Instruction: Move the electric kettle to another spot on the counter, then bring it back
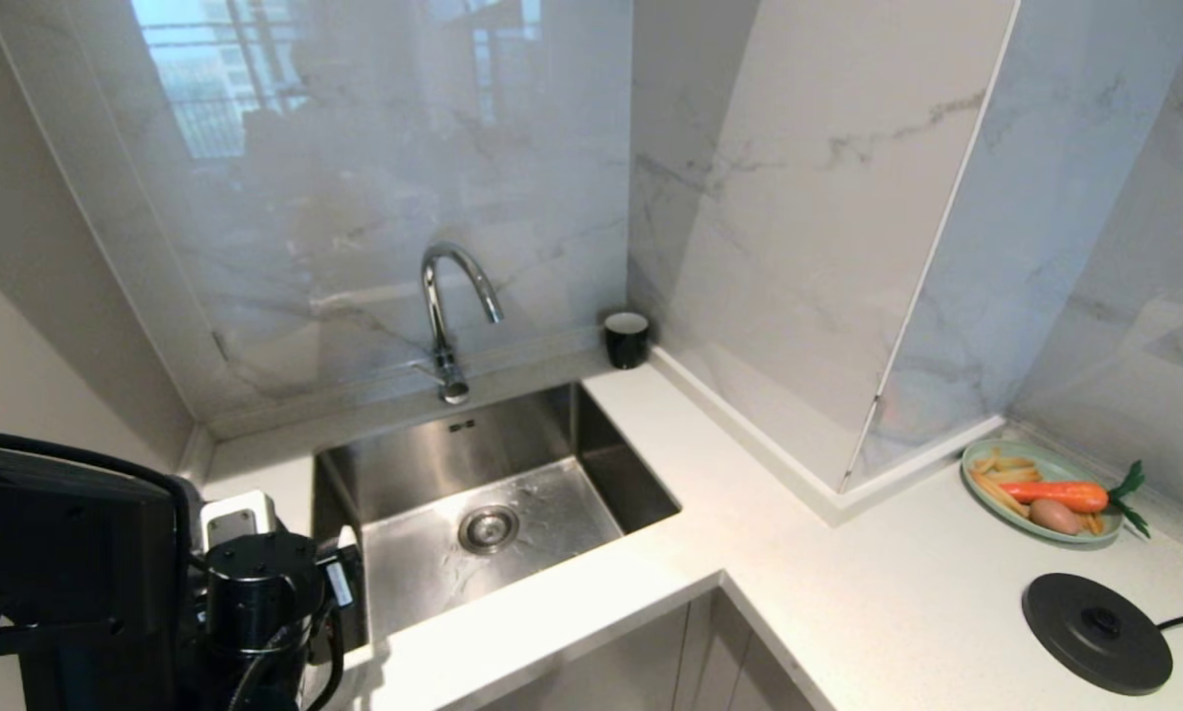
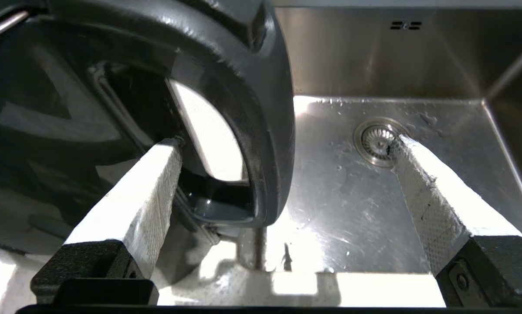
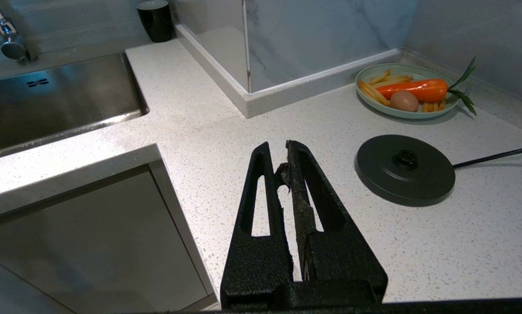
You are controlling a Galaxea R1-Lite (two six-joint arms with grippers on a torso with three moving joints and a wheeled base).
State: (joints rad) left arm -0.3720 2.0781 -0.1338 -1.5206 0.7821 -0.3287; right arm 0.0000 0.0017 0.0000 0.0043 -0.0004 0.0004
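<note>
Kettle [image 2: 126, 109] and sink [image 1: 512, 494] tell most of the story: the electric kettle stands on the tabletop [image 1: 848, 592] just left of the sink, well apart from its corded base disc [image 1: 1095, 632], which lies on the far right stretch beyond the sink. That reads as the "other spot" of the task, with the trip back to the disc judged not yet done.

The left hand [image 2: 283, 174] is spread wide and grips nothing. One white-padded finger [image 2: 143, 187] reaches into the loop of the kettle's handle [image 2: 261, 131]; the other hangs over the sink basin, pointing toward the drain [image 2: 376, 141]. So the handle sits between the fingers, likely the right line for closing on it. Whether the pad touches the handle cannot be told.

The right hand [image 3: 283, 157] is pressed closed and empty, parked over the tabletop to the right of the sink, near the disc.

The tabletop is pale speckled stone, wrapping an inner corner of grey-veined marble wall panels. A chrome tap [image 1: 453, 306] rises behind the sink, a black cup [image 1: 626, 339] stands at its back right corner, and a green plate [image 1: 986, 459] with a carrot and fries sits further right, behind the disc.
</note>
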